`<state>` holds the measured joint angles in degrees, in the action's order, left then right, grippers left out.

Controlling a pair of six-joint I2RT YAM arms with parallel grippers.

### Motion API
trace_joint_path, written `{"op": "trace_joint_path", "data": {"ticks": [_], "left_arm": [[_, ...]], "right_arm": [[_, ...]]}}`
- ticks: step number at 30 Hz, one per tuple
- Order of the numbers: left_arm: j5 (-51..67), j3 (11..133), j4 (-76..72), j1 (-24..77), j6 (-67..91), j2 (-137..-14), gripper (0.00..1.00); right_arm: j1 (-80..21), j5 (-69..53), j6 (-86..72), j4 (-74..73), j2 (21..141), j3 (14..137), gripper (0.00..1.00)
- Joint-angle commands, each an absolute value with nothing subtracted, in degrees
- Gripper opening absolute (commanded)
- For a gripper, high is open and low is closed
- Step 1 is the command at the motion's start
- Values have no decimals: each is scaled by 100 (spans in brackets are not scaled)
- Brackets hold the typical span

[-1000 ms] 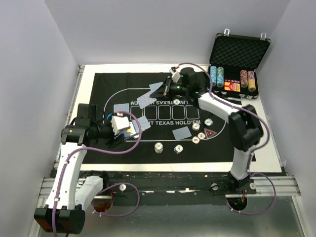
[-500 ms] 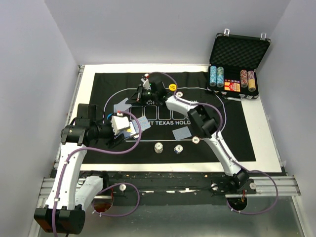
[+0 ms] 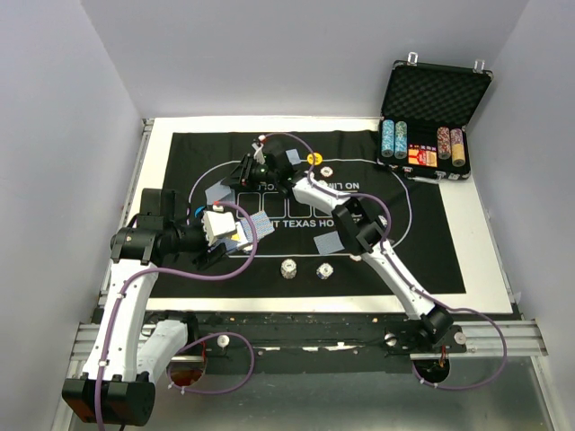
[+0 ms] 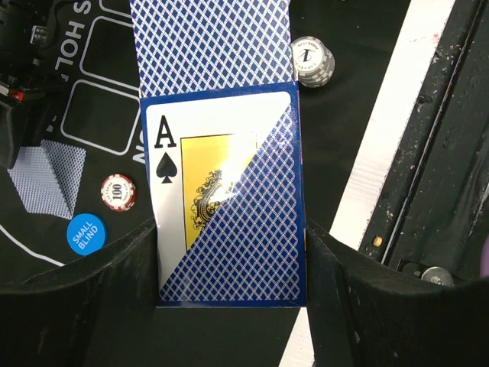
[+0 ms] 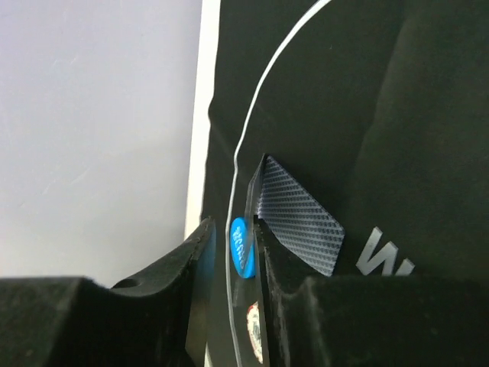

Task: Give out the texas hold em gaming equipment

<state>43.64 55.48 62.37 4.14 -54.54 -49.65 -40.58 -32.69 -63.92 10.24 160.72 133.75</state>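
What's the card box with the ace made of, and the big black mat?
The card box looks like glossy printed cardboard: light glares off its face. The black mat looks like matte cloth, perhaps felt: no shine.

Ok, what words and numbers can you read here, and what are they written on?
"A", with a black spade: on the deck box.
"SMALL BLIND": on the blue disc.
"100": on the single chip.
"1": on top of the chip stack.
"TEXAS", the rest partly covered: printed in white on the black mat.
Red packet in the open case: too small to read.
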Motion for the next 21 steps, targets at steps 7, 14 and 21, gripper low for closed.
{"op": "trace_joint_path", "data": {"ticks": [7,14,21], "left_arm": [[4711,5634,6223,422,-5449,-4825,47],[4702,5537,6179,422,-5449,-4781,47],[4720,5599,6170,422,-5440,-4825,47]], "right_arm": [[-4096,-2874,-5837,229,15795,13229,72],[-3868,-2856,-5274,9,14670,12156,85],[-3604,-3058,-4896,-615,13932,11795,99]]}}
